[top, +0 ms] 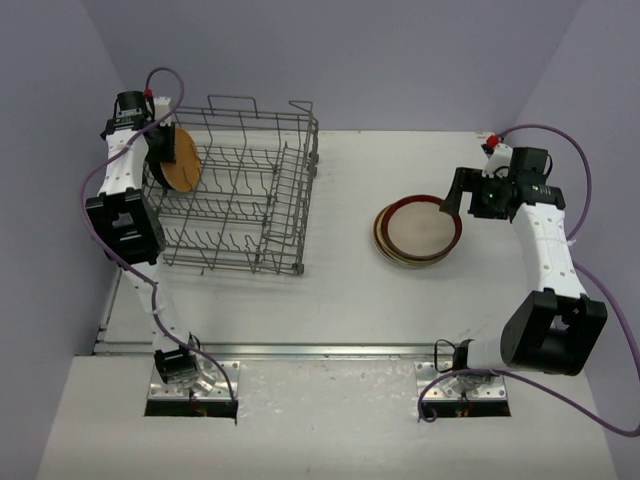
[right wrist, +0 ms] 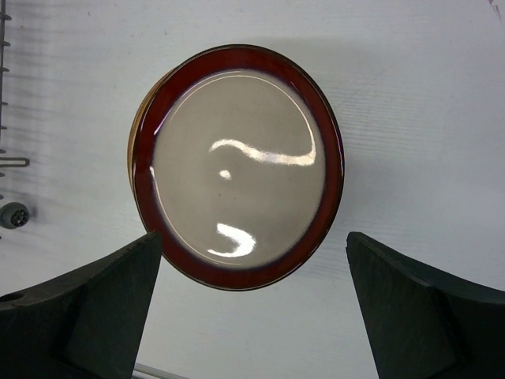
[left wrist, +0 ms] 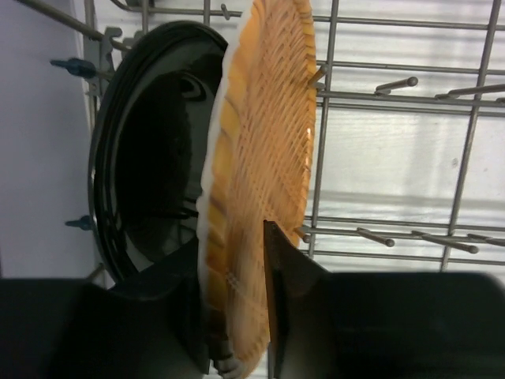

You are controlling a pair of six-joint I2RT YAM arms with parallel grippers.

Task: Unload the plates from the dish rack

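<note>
Tan plate (left wrist: 260,174) stands on edge at the dish rack's (top: 262,200) left end, my left gripper (left wrist: 233,268) clamped on its rim; my right gripper (right wrist: 252,276) gapes over the flat red-rimmed plate (right wrist: 237,166).

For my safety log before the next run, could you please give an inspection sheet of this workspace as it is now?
Surface: white table, no spills seen.
Job's things: grey wire dish rack at left; tan plate and black plate upright at its left end; stack of plates lying flat at right, red-rimmed plate on top.
Clutter: nothing seen.
Grippers: left gripper shut on the tan plate's rim; right gripper open above the stack.
Cables: purple cables loop off both arms, apart from the plates.
Surroundings: lavender walls on three sides.
</note>
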